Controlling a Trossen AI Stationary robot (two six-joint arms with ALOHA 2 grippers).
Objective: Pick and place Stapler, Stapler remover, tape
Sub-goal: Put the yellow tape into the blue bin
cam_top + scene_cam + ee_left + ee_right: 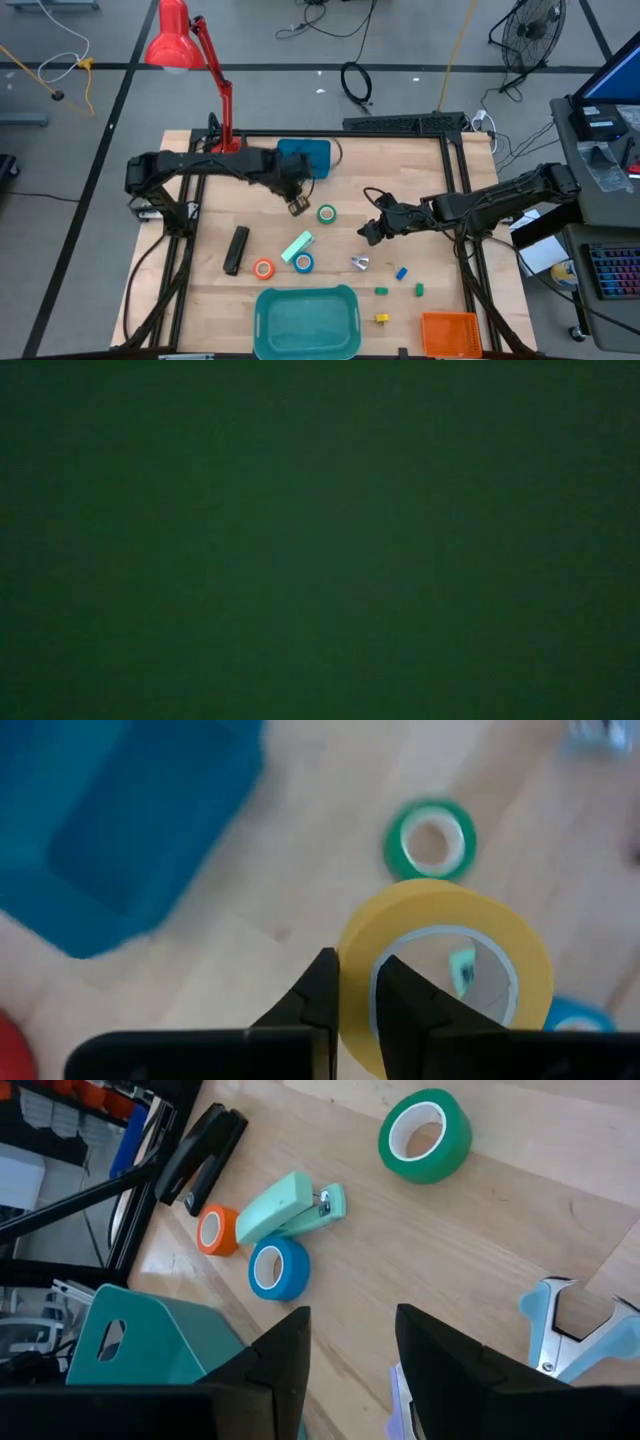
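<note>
The left gripper [355,1005] is clenched on the wall of a yellow ring-shaped roll of tape [445,970], one finger inside the open centre and the other outside, and from above it hangs over the wooden table [210,160], just beside the blue plastic bin [305,157] at the far side, with the roll a small pale shape under its fingers [297,207]. So the tape part of the job looks to be in hand: one roll is picked and, I'd say, on its way to a container. The green roll of tape [327,213] lies flat close by; the orange roll [263,268] and the blue roll [303,262] sit together nearer the teal plastic tray [262,320] at the front edge, touching or almost touching the mint-green block stapler [297,246]. The long black bar-shaped stapler [236,249] lies apart to their left, untouched. The right gripper [350,1355] hovers with its fingers parted and nothing between them, near the metal claw staple remover [580,1330], which rests on the table [359,263]. The next move, as I judge it, calls for carrying the yellow roll over whichever bin is meant and lowering it before letting go; which bin that is I can't tell. The low view is dark and shows nothing.
</note>
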